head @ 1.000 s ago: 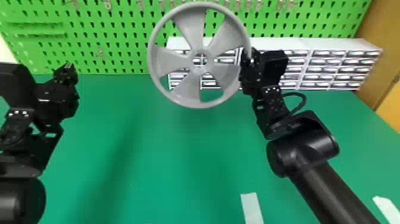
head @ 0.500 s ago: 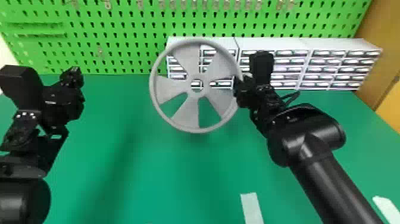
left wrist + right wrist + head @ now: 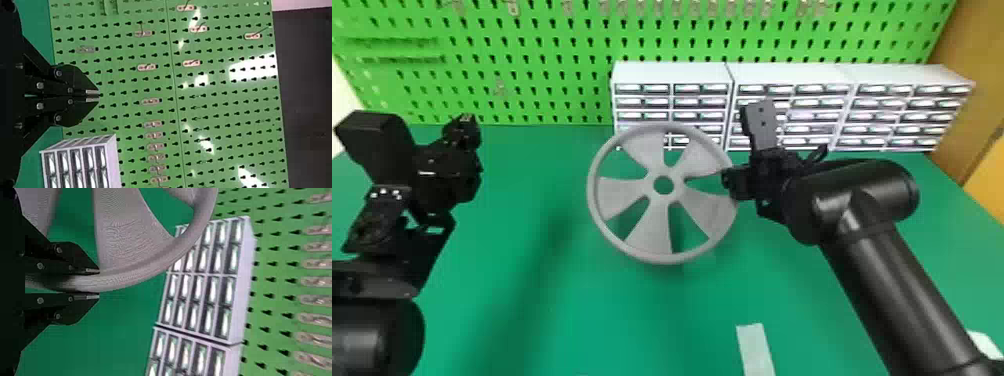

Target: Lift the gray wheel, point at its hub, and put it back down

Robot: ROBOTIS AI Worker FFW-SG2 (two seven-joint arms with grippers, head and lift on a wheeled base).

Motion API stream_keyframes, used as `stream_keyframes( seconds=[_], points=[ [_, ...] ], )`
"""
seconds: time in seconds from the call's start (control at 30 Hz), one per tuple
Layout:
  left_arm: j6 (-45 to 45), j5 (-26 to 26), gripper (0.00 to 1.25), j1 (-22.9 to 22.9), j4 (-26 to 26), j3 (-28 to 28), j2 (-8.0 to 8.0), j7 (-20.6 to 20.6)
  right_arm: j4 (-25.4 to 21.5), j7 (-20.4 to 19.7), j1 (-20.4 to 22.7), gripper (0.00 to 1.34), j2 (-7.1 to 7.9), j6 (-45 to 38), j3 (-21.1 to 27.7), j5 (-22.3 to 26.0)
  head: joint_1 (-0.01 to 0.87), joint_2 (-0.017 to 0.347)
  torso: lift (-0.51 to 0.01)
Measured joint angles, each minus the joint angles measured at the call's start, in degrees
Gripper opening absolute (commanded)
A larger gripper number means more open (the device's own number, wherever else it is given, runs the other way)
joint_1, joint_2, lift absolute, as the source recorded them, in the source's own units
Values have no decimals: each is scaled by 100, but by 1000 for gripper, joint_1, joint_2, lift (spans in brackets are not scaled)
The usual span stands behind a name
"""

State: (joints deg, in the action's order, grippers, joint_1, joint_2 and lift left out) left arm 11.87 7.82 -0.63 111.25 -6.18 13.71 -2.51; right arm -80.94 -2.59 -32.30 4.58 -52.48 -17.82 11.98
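The gray wheel (image 3: pixel 649 232), five broad spokes round an open-centred hub (image 3: pixel 663 200), faced the head camera, rim held in the jaws of the right gripper (image 3: pixel 730 183). Fine ridges showed up close in the right wrist view; the left wrist view had the left gripper's (image 3: pixel 466 125) jaws drawn narrow.

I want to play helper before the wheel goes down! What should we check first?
1. Right gripper holding the gray wheel by its rim: ok.
2. Hub uncovered: ok.
3. Left gripper away from the wheel: ok, it's off to the left.
4. Left gripper pointing at the hub: not ok.
5. Wheel touching the green table: cannot tell.
6. Gap between wheel and white drawers: cannot tell, they overlap in the head view.
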Motion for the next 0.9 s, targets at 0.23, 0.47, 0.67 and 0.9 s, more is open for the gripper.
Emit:
stream_keyframes(
  seconds=[0.23,0.47,0.67,0.9],
  points=[
    [0,7,28,2,-11,39,0,-3,407,422,-171,9,-34,-520,-9,-4,692,48,-88],
    [0,12,28,12,-29,78,0,-3,1027,674,-286,9,-81,-680,-13,62,692,48,-88],
    [0,24,28,34,-51,105,0,-4,1466,942,-457,9,-91,-849,-109,-43,692,48,-88],
    [0,37,29,45,-66,130,0,-4,1651,986,-504,9,-122,-914,-143,-258,692,48,-88]
  ],
)
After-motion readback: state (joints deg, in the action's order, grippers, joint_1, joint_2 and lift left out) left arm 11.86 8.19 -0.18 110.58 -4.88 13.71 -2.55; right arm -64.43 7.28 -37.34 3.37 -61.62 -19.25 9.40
